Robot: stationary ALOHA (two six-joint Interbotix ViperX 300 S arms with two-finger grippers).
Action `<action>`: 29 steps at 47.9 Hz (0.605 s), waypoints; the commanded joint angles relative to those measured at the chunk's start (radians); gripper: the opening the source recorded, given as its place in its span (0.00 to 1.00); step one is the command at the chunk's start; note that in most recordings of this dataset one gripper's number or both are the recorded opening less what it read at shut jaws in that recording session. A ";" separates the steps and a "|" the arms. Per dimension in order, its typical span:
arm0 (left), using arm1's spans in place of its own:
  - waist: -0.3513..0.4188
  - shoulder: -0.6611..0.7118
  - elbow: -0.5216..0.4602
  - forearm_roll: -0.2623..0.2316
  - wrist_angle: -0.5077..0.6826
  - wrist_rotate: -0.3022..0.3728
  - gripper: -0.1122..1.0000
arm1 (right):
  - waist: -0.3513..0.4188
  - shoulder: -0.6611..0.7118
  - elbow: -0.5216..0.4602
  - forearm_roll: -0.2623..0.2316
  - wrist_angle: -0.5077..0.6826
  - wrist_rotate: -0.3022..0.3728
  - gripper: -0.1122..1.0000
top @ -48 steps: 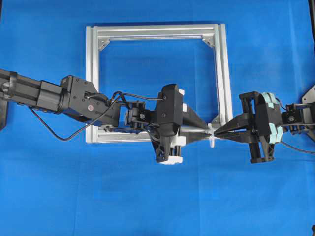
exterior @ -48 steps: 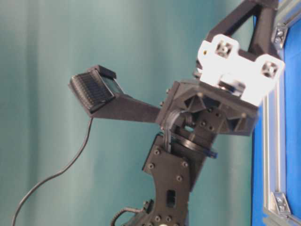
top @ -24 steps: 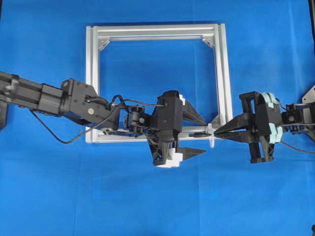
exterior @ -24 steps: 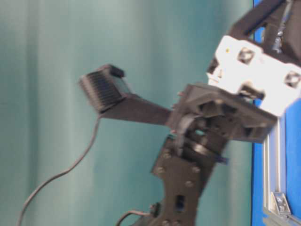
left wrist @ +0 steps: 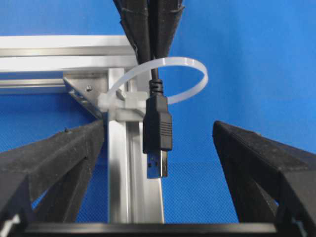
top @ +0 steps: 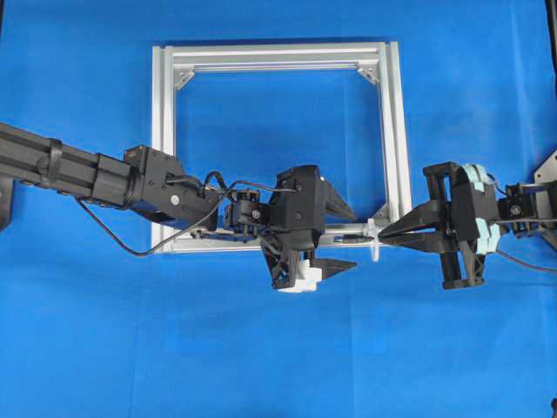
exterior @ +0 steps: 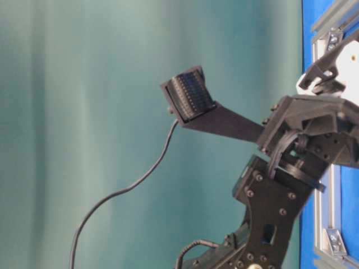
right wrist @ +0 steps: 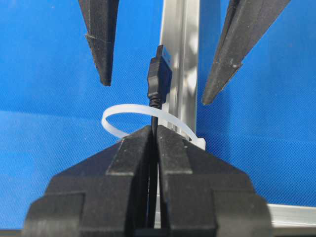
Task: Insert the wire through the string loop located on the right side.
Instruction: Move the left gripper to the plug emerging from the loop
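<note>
On my overhead feed the right gripper (top: 389, 233) sits at the frame's lower right corner, its two fingers pressed together and pinching the wire (right wrist: 153, 170). My right wrist camera confirms it: the thin black cable runs out from between the closed fingers (right wrist: 133, 158), and its dark USB plug (right wrist: 159, 76) lies just past the fingertips, over the silver aluminium frame (right wrist: 180, 59).

The string loop (right wrist: 143, 116), a whitish translucent cable tie fastened to the frame, circles the cable right at the right fingertips, so the wire passes through the loop with the plug already on the far side.

From the left wrist camera I see the same thing from the other end: the plug (left wrist: 157, 136) points toward me with its metallic tip exposed, the loop (left wrist: 163, 81) arches around the cable behind it, and the tie's head sits on the frame (left wrist: 118, 173) by a triangular corner bracket (left wrist: 81, 94).

The left gripper (top: 344, 237) is spread wide, its fingers (left wrist: 54, 158) standing apart on either side of the plug and touching nothing. Overhead, it lies along the frame's lower rail (top: 218, 246), one finger over the frame's inside, the other over the blue cloth (top: 261, 348), facing the right gripper with the loop between them
</note>
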 commanded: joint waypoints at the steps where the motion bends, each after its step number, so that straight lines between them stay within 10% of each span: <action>1: 0.000 -0.020 -0.011 0.003 -0.009 0.000 0.90 | -0.002 -0.005 -0.014 0.000 -0.005 -0.002 0.07; 21: -0.002 -0.018 -0.017 0.003 -0.011 -0.003 0.87 | -0.002 -0.005 -0.014 0.000 -0.003 -0.002 0.07; 29: -0.002 -0.018 -0.017 0.003 -0.040 0.002 0.52 | -0.002 -0.005 -0.014 -0.002 -0.005 -0.003 0.07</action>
